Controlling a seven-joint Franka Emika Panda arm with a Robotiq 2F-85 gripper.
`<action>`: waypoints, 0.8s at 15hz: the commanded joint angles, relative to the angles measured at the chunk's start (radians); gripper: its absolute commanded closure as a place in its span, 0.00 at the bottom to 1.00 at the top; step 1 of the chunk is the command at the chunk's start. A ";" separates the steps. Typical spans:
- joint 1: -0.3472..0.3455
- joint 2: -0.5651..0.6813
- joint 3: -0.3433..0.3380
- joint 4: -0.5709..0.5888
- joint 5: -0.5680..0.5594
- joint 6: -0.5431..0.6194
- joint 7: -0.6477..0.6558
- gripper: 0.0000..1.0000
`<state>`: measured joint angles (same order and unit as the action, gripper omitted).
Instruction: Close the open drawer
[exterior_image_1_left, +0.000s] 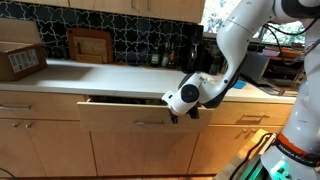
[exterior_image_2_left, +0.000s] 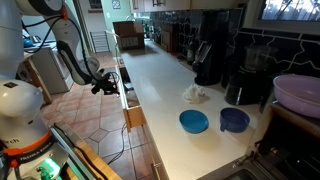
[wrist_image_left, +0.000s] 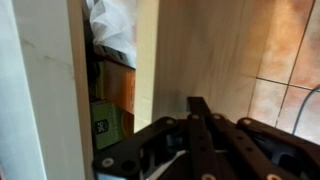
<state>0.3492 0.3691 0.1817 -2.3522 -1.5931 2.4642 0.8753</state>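
Drawer (exterior_image_1_left: 125, 112) partly open; tool (exterior_image_1_left: 186, 114) at front; grip state unclear; green box (wrist_image_left: 103, 126) label unreadable

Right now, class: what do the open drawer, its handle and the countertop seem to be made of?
Drawer: light wood, satin finish, warm maple tone. Handle: probably metal, small greyish bar. Countertop: smooth white surface with slight sheen, perhaps laminate or stone.

A long white bench (exterior_image_2_left: 160, 85) runs along a dark patterned wall (exterior_image_1_left: 130, 25). Light wood cupboards (exterior_image_1_left: 45, 145) stand under it. The floor (exterior_image_2_left: 85, 115) has reddish-brown tiles.
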 joint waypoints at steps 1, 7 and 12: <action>-0.033 0.110 0.014 0.092 -0.103 -0.085 0.045 1.00; -0.058 0.188 0.030 0.155 -0.169 -0.179 0.080 1.00; -0.060 0.196 0.033 0.166 -0.193 -0.252 0.171 1.00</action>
<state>0.3052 0.5489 0.1951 -2.2011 -1.7419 2.2725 0.9434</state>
